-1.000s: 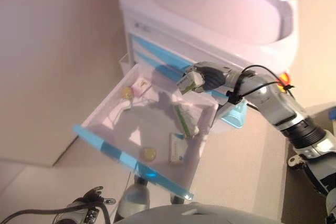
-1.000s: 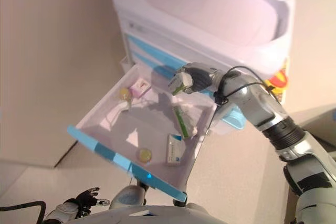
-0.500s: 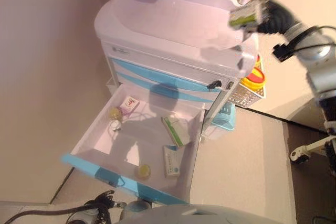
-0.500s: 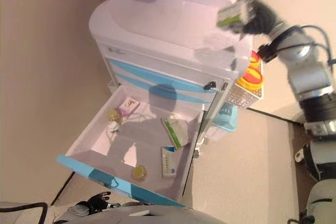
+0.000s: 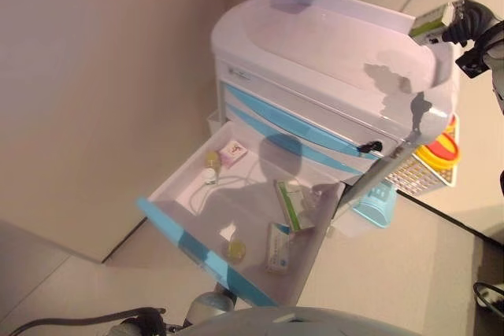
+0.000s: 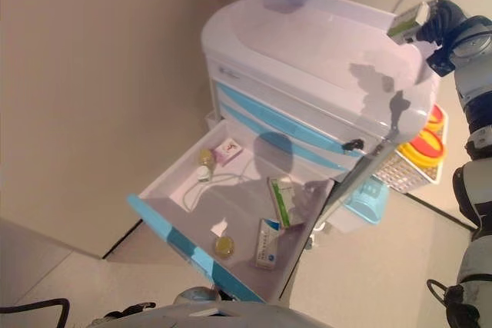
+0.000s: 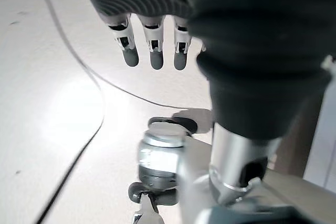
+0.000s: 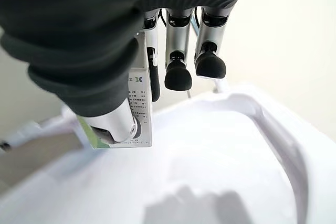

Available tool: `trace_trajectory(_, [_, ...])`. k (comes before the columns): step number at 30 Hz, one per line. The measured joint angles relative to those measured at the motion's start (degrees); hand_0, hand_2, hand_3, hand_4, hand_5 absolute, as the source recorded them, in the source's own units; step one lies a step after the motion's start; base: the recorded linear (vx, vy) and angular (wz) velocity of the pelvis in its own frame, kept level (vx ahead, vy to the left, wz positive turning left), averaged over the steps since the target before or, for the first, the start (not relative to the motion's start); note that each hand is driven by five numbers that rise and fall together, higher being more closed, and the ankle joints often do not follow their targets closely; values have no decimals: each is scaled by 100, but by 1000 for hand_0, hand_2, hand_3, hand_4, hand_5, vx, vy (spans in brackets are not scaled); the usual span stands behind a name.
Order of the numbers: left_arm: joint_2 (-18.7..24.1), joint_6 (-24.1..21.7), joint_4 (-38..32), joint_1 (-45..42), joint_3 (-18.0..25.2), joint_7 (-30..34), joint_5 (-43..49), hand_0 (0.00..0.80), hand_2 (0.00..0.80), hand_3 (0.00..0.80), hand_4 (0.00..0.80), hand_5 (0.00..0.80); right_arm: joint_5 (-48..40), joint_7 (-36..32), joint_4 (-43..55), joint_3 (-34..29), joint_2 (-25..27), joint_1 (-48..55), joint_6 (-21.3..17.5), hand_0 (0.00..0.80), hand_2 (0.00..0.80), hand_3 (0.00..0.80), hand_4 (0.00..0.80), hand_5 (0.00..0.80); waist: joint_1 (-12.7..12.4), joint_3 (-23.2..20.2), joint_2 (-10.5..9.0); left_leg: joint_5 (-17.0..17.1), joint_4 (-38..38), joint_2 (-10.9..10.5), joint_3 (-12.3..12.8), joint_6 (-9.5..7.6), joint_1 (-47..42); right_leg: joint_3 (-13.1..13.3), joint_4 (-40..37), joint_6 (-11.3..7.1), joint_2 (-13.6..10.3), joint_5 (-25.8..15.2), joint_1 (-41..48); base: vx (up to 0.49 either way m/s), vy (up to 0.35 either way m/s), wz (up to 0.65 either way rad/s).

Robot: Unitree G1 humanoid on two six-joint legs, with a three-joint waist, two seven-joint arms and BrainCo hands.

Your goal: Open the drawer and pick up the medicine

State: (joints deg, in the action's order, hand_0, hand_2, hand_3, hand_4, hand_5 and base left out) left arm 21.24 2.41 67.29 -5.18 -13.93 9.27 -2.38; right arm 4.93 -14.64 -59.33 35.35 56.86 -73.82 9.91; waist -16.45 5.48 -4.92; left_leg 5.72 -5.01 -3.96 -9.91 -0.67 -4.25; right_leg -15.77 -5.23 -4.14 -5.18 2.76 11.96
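While right hand grips medicine box, drawer holds boxes, vials.

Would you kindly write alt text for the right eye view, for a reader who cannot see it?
The right hand holds a medicine box above the far right corner of a white cart. Below, the cart's drawer stands open, with more boxes and small items inside.
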Motion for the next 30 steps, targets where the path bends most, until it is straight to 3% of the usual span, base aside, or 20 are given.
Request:
trace_trajectory(3, [48,-2,-2,-34,20,0,-24,0,0,0,0,0,375,-474,-334,337,3,-146,53,800,800,800,800,800,-193,76,-18,21,0,-38,-106,-16,8,-107,0,-17,-21,11,37,62,29,23])
trace_trajectory(8, [162,-4,4,-155,85,6,-24,0,0,0,0,0,752,-1096,-500,378,0,-147,97,800,800,800,800,800,-370,160,-105,62,1,-76,-265,-16,80,-262,0,-34,-28,25,33,48,9,17])
trace_trajectory(14, [202,-11,30,-194,136,5,-21,0,0,0,0,0,1099,-1683,-595,386,-3,-137,83,800,800,800,800,800,-444,238,-196,71,1,-107,-317,-24,86,-338,0,-54,-45,38,51,26,-4,6])
trace_trajectory(25, [227,-20,-20,-151,135,2,10,0,0,0,0,0,1452,-2097,-604,345,-189,27,-39,800,800,800,800,800,-451,295,-279,71,41,-111,-351,-22,99,-367,0,-54,-38,38,80,16,-2,1])
trace_trajectory(26, [230,-20,-25,-156,134,2,11,0,0,0,0,0,1477,-2100,-605,315,-188,29,-47,580,580,580,580,580,-450,295,-279,71,43,-112,-355,-22,96,-371,0,-54,-37,37,89,0,0,0])
trace_trajectory(27, [232,-20,-25,-155,133,2,12,0,0,0,0,0,1482,-2103,-606,315,-189,42,-77,60,60,60,60,60,-450,295,-279,71,44,-111,-358,-22,91,-374,0,-54,-36,38,98,0,0,0])
trace_trajectory(28, [233,-19,-37,-154,131,1,13,0,0,0,0,0,1492,-2085,-607,313,-189,62,-118,0,0,0,0,0,-450,295,-279,71,45,-111,-361,-22,91,-376,0,-54,-35,38,101,0,0,0])
trace_trajectory(30, [234,-17,-67,-152,130,2,14,0,0,0,0,0,1504,-2068,-608,311,-190,95,-151,0,0,0,0,0,-450,295,-279,71,48,-111,-364,-22,81,-379,0,-54,-33,37,117,0,0,0])
